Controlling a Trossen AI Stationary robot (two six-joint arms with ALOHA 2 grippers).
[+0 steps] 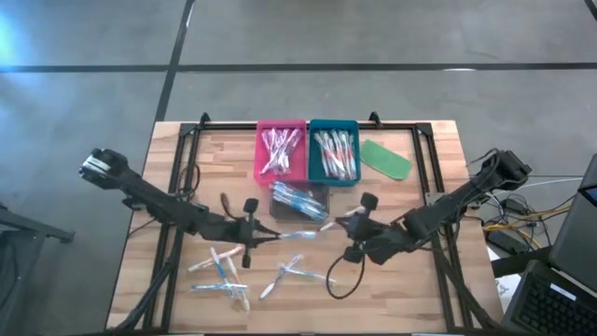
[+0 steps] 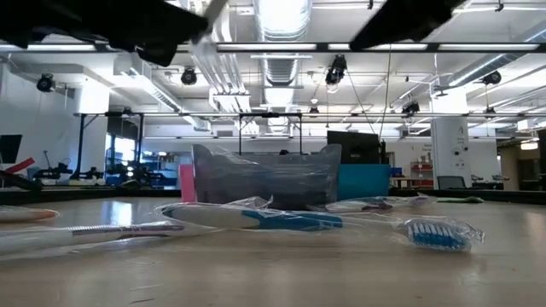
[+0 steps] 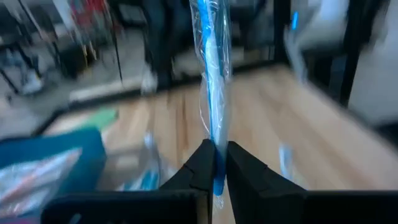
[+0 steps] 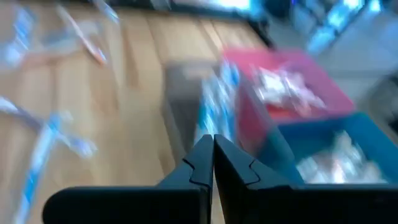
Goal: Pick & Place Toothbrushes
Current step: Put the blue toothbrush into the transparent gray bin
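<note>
Left wrist view: left gripper (image 3: 216, 163) pinched tight on a wrapped blue toothbrush (image 3: 213, 81), held above the wooden table (image 1: 420, 289) near the grey tray (image 1: 299, 199). Right gripper (image 4: 213, 154) fully closed, empty, beside it.

Three trays (image 1: 308, 149) and a green piece (image 1: 386, 159) block the table's far side; scattered toothbrushes (image 1: 224, 271) clutter the near-left; the near-right corner lies bare.

Two trays (image 1: 281, 149) sit side by side at the table's (image 1: 438, 149) far edge; loose toothbrushes (image 1: 224, 271) lie near its front edge.
</note>
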